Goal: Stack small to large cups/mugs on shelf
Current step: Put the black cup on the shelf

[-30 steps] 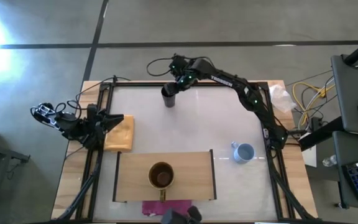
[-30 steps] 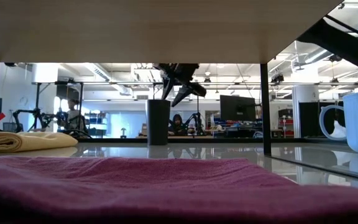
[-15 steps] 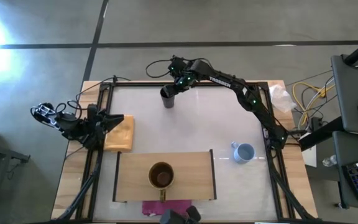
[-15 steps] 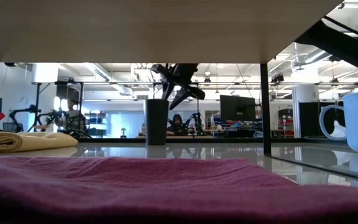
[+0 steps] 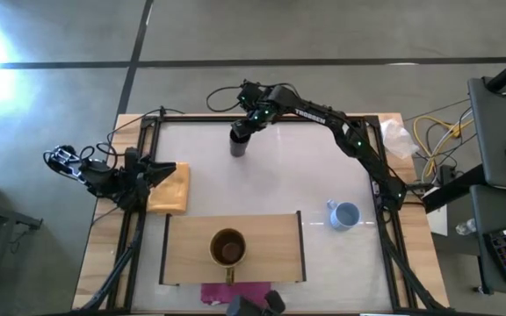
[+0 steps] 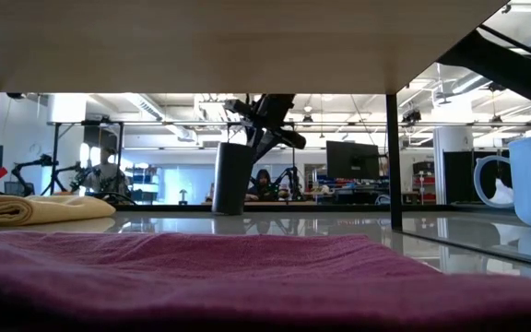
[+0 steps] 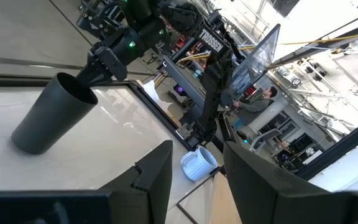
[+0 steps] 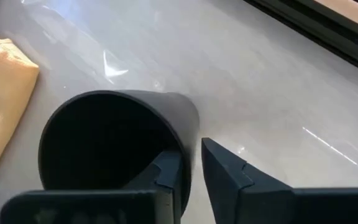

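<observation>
We are seeing the right gripper (image 5: 243, 129) at the far edge of the table (image 5: 323, 175), its fingers (image 8: 225, 171) pinching the rim of the black cup (image 5: 238, 142), one inside and one outside, and the cup is tilting. The left gripper (image 5: 163, 169) is waiting, jaws parted, beside the yellow cloth (image 5: 169, 188). The brown mug (image 5: 227, 248) is sitting on the shelf (image 5: 271, 237), and the pale blue mug (image 5: 345, 215) is standing on the table just beside the shelf's right end.

Bright glare at upper left, blurred foreground
</observation>
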You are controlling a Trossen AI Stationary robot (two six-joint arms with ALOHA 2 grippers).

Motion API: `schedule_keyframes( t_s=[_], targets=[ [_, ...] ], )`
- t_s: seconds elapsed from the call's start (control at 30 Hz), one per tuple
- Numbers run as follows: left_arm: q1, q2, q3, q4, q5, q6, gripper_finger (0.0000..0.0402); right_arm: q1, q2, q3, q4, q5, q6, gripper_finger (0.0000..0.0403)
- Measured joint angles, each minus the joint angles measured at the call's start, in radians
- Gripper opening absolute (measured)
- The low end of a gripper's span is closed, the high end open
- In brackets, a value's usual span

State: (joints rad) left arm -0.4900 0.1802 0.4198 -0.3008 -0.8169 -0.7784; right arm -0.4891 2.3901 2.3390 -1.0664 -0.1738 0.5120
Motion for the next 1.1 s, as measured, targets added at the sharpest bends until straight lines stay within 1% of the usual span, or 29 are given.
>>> schedule_keyframes(
  t_s=[0.17, 0.3, 0.4, 0.57, 0.77, 0.8, 0.93, 1.1],
  targets=[
    [0.0, 0.0, -0.001, 0.0, 0.0, 0.0, 0.013, 0.0, 0.0, 0.0, -0.04, -0.005, -0.022, 0.0013],
    [0.0, 0.0, -0.001, 0.0, 0.0, 0.0, 0.013, 0.009, -0.007, 0.004, -0.086, -0.005, -0.041, 0.001],
    [0.0, 0.0, -0.001, -0.002, 0.0, 0.0, 0.013, 0.032, -0.04, 0.004, -0.102, 0.005, -0.052, 0.0009],
    [0.0, 0.0, -0.001, -0.004, 0.0, 0.007, 0.013, 0.097, -0.148, 0.006, -0.129, 0.089, -0.098, 0.0009],
    [0.0, 0.0, -0.001, -0.008, 0.0, 0.008, 0.013, 0.189, -0.292, 0.006, -0.249, 0.305, -0.119, 0.0009],
    [0.0, 0.0, -0.001, -0.008, 0.0, 0.008, 0.013, 0.199, -0.317, 0.006, -0.268, 0.32, -0.111, 0.0009],
    [0.0, 0.0, -0.001, -0.019, 0.0, 0.009, 0.013, 0.244, -0.394, 0.006, -0.331, 0.326, -0.089, 0.0009],
    [0.0, -0.005, -0.001, -0.03, 0.0, 0.008, 0.013, 0.335, -0.461, 0.007, -0.438, 0.324, -0.08, 0.0009]
  ],
)
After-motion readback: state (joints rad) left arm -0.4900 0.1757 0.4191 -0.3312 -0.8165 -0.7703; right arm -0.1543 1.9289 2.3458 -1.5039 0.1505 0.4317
